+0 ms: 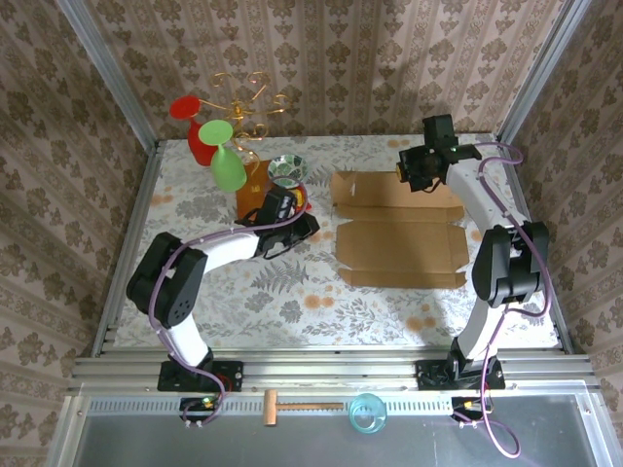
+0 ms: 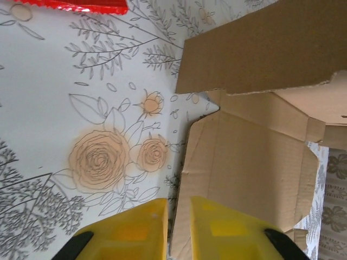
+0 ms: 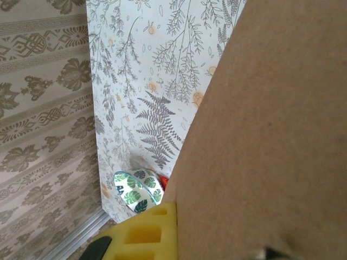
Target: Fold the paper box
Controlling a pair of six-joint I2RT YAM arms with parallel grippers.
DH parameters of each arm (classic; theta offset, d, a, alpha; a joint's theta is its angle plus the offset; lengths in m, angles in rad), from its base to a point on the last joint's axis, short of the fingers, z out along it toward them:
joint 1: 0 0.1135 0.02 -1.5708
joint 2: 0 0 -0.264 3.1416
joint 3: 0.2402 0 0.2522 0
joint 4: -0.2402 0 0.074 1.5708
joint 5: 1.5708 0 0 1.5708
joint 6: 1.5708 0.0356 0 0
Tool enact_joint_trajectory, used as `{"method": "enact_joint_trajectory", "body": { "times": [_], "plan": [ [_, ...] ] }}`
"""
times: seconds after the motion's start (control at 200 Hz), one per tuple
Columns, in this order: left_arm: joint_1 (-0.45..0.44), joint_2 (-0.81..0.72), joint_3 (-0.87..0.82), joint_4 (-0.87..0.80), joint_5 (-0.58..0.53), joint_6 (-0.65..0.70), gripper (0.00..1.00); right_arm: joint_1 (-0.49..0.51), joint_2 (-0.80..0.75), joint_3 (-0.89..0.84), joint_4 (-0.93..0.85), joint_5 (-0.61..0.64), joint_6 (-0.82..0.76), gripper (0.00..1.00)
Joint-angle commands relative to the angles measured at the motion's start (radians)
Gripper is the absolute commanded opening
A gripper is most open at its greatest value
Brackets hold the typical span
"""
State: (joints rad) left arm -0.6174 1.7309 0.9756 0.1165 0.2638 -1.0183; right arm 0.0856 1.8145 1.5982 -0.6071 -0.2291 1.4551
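Note:
The paper box is a brown cardboard sheet with flaps, lying mostly flat on the floral table, right of centre. At its left edge sits my left gripper. In the left wrist view the yellow fingers stand narrowly apart, and the box's edge runs up between them. My right gripper is at the box's far flap. In the right wrist view one yellow finger presses against the raised cardboard; the other finger is hidden behind it.
A gold wire stand on an orange-brown wooden base holds red and green glasses at the back left. A leaf-patterned bowl sits beside it, left of the box. Wallpapered walls enclose the table. A wooden hammer and a cup lie in front of the rail.

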Motion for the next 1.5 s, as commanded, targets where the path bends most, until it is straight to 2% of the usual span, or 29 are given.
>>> {"method": "enact_joint_trajectory", "body": {
  "times": [0.0,0.105,0.21,0.295,0.575,0.705,0.85,0.99,1.22,1.32,1.495],
  "plan": [
    [-0.020,-0.003,0.046,0.073,-0.003,-0.058,0.20,-0.012,0.028,0.015,-0.023,-0.024,-0.035,0.00],
    [-0.063,-0.010,0.109,0.063,-0.006,-0.129,0.21,-0.015,0.028,0.008,-0.018,-0.022,-0.036,0.00],
    [-0.109,0.010,0.190,-0.058,-0.011,-0.187,0.46,-0.017,0.031,0.010,-0.016,-0.027,-0.029,0.00],
    [-0.123,0.037,0.207,-0.049,-0.017,-0.230,0.54,-0.017,0.029,0.009,-0.014,-0.028,-0.024,0.00],
    [-0.120,0.209,0.268,0.086,-0.066,-0.218,0.49,-0.020,0.018,-0.003,-0.012,-0.039,-0.019,0.00],
    [-0.101,0.245,0.267,0.114,-0.126,-0.157,0.49,-0.021,0.015,-0.015,-0.008,-0.045,-0.024,0.00],
    [-0.080,0.253,0.253,0.123,-0.180,-0.104,0.51,-0.026,0.015,-0.015,-0.016,-0.052,-0.030,0.00],
    [-0.063,0.252,0.228,0.094,-0.226,-0.114,0.53,-0.027,0.019,-0.014,-0.017,-0.059,-0.030,0.00],
    [-0.044,0.212,0.208,0.029,-0.256,-0.143,0.49,-0.027,0.014,-0.014,-0.021,-0.059,-0.030,0.00],
    [-0.045,0.163,0.186,0.038,-0.231,-0.164,0.46,-0.027,0.013,-0.019,-0.019,-0.059,-0.026,0.00],
    [-0.101,0.063,0.168,0.083,-0.061,-0.125,0.37,-0.027,0.014,-0.029,-0.007,-0.061,-0.016,0.00]
  ]
}}
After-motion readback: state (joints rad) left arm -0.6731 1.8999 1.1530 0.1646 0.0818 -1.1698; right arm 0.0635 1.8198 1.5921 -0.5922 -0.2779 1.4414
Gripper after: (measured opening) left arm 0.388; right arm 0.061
